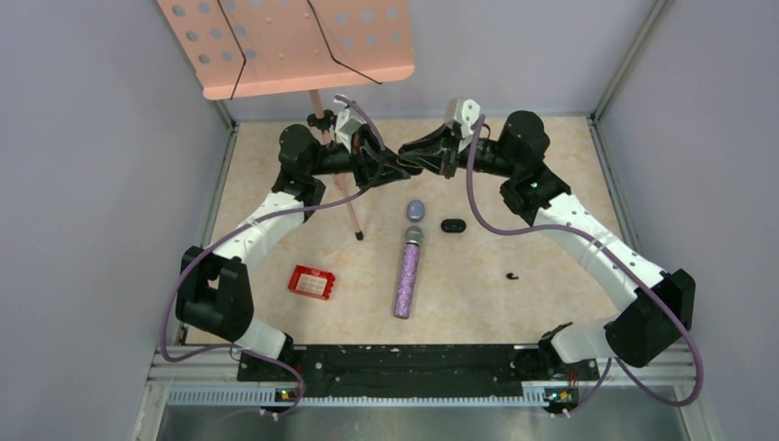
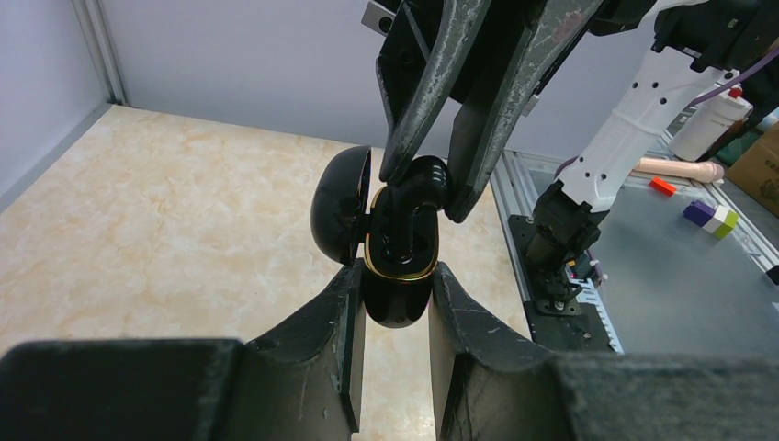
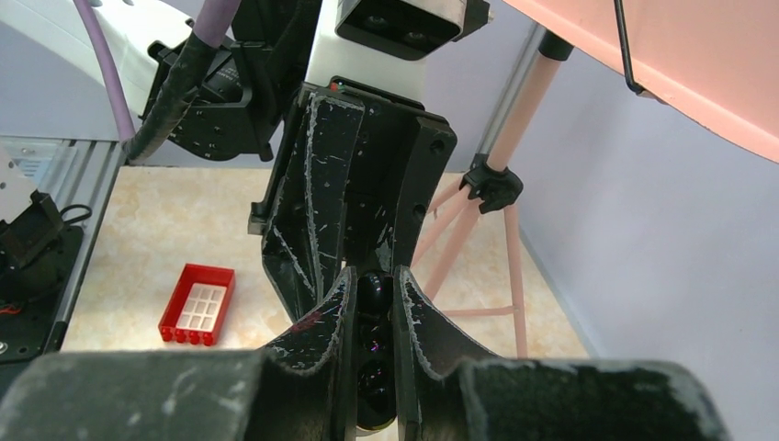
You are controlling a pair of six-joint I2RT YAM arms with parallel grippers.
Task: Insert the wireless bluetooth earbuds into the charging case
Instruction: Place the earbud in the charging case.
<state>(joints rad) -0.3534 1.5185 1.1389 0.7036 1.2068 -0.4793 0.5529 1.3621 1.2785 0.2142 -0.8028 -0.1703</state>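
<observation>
A black charging case (image 2: 335, 209), its lid open, is gripped by the left gripper (image 2: 397, 280) above the tabletop (image 2: 184, 230). A black earbud (image 2: 424, 179) is pinched by the right gripper (image 3: 373, 276) and held at the case's open mouth.

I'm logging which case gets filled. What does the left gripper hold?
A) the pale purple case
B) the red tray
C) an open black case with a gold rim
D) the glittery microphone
C: the left gripper is clamped on the black case, its lid open and gold rim showing.
</observation>
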